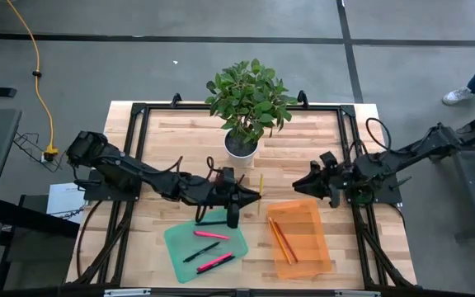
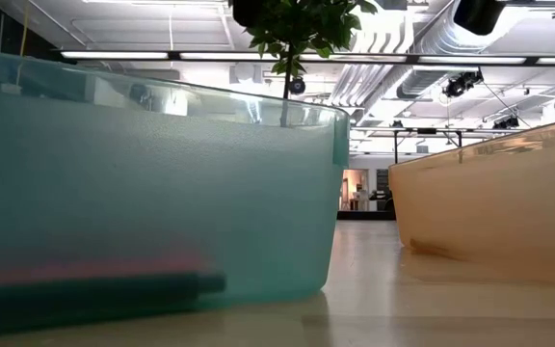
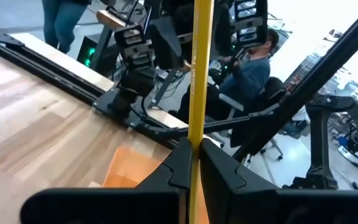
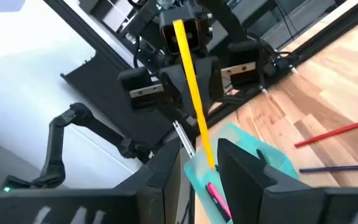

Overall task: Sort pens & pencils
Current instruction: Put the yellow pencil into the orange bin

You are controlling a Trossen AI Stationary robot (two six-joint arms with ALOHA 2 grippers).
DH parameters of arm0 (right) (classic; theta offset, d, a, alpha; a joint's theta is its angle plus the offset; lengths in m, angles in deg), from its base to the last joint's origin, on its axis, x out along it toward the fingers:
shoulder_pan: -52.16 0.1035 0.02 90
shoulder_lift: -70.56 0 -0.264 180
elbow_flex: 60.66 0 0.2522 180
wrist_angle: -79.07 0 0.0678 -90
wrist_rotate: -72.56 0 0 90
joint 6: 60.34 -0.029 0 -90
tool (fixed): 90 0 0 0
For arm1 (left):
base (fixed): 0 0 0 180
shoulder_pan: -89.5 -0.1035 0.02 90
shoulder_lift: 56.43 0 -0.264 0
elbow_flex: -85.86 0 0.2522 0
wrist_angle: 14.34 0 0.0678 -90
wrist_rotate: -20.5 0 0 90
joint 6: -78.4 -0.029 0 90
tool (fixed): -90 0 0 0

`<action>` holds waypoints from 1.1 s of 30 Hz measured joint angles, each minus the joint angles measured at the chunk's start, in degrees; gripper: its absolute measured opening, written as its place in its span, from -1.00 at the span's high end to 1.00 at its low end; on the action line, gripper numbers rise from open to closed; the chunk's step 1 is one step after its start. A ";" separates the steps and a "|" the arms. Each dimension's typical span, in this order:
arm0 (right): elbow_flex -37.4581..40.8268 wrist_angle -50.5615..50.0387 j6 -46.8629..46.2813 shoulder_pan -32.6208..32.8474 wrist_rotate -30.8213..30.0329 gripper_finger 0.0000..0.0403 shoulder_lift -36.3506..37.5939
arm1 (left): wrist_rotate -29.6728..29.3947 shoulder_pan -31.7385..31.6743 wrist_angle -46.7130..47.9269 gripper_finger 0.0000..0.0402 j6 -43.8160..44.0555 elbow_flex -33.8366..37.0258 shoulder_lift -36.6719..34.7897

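The left claw [image 1: 252, 196] was clenched on a yellow pencil [image 1: 261, 183] held between the green tray [image 1: 180, 247] and the orange tray [image 1: 320, 247]. Its long axis was roughly upright. The right claw [image 1: 302, 186] stood half-parted just beside it, holding nothing, nearer the orange tray.

Table [image 1: 180, 132]: pale wood planks, matt. Teal tray [image 1: 180, 243], orange tray [image 1: 308, 247]: translucent frosted plastic. Yellow pencil [image 3: 199, 74]: glossy paint.

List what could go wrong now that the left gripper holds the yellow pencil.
1. The left gripper pinches the yellow pencil near its middle; it could pivot or slip.
2. It is beside the green tray of pens, not over the orange tray; a drop could land wrongly.
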 joint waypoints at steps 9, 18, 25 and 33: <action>-2.20 -2.57 -0.18 1.00 0.05 0.53 -5.02 | 2.36 0.04 -0.08 0.95 0.70 -3.45 3.63; -4.28 -2.71 1.60 2.92 -0.75 0.53 -7.22 | 3.91 0.04 7.35 0.95 -1.58 -12.49 8.67; -5.13 -4.13 2.83 5.39 -3.91 0.53 -7.22 | 3.91 0.03 9.11 0.95 -2.33 -14.78 9.50; -5.13 -4.13 3.42 6.24 -4.83 0.53 -7.24 | 4.15 -0.69 9.40 0.95 -1.54 -14.73 9.50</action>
